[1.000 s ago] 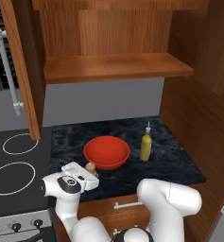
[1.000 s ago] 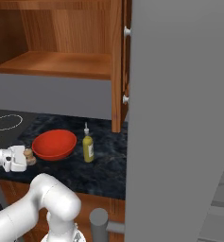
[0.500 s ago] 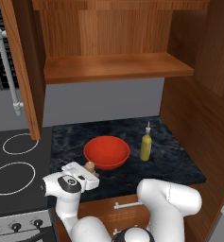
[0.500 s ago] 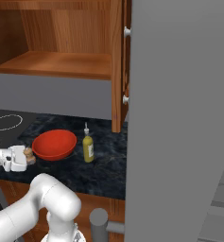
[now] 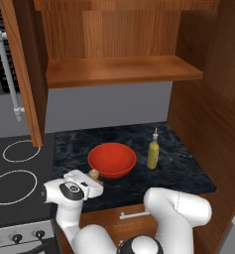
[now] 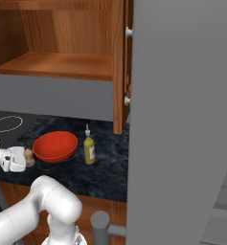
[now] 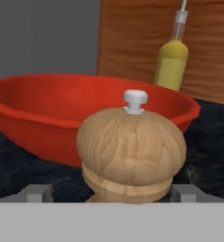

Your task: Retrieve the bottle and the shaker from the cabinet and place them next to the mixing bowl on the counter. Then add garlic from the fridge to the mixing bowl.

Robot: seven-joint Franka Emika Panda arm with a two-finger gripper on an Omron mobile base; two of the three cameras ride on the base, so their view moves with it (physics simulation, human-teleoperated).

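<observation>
Pincer (image 7: 131, 194) low, jaws spread wide

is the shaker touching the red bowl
Cannot tell. In the hand view the shaker overlaps the bowl; both base views are too coarse to show a gap.

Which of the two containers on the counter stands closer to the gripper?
The wooden shaker, between the open gripper's fingertips; the yellow bottle stands beyond the red bowl.

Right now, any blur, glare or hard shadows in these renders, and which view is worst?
Hand view: worst; the wooden shaker looms soft-edged up close, bottle behind the red bowl also soft. Left base view: flat even light, no glare, faint shading under the bowl. Right base view: a blank grey panel blocks the right half.
</observation>
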